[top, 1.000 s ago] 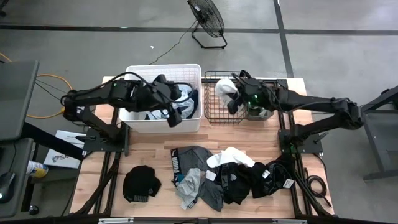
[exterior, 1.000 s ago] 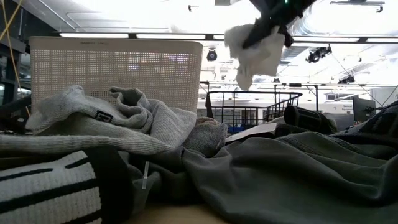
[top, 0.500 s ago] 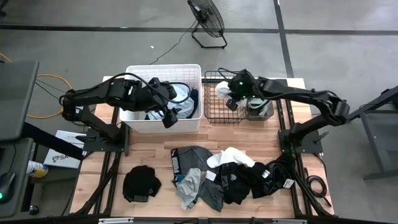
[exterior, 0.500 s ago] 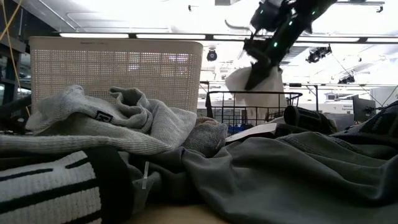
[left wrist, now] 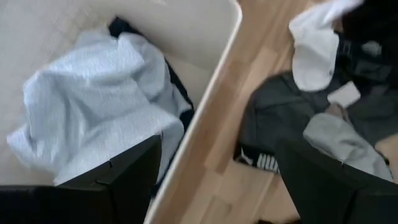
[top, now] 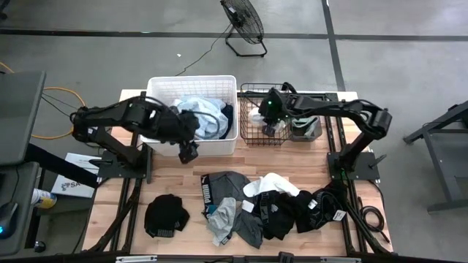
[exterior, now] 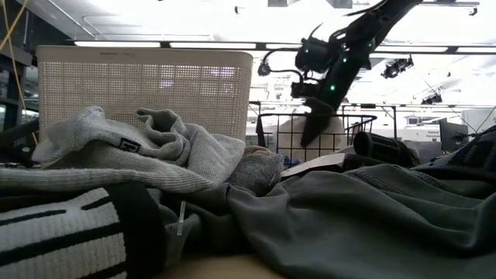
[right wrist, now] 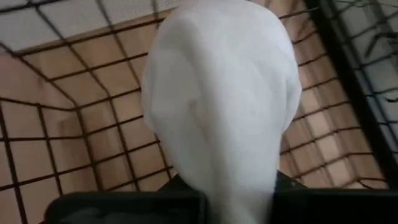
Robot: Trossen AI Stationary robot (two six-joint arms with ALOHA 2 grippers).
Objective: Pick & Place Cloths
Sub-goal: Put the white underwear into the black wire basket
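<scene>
Change: the right gripper (top: 268, 121) has come down from above into the black wire basket (top: 251, 137), and the left gripper (top: 189, 151) has drawn back over the near wall of the white plastic tub (top: 219, 146).
White cloth: a soft white rag (right wrist: 217, 106), clamped in the closed right fingers, hanging inside the basket, just above its floor.
Left gripper: fingers wide apart, holding nothing.
Tub: a light blue garment (left wrist: 93, 124) lies inside.
Table: grey, black and white cloths (top: 256, 208) heaped on the front of the wooden table (top: 183, 175).
</scene>
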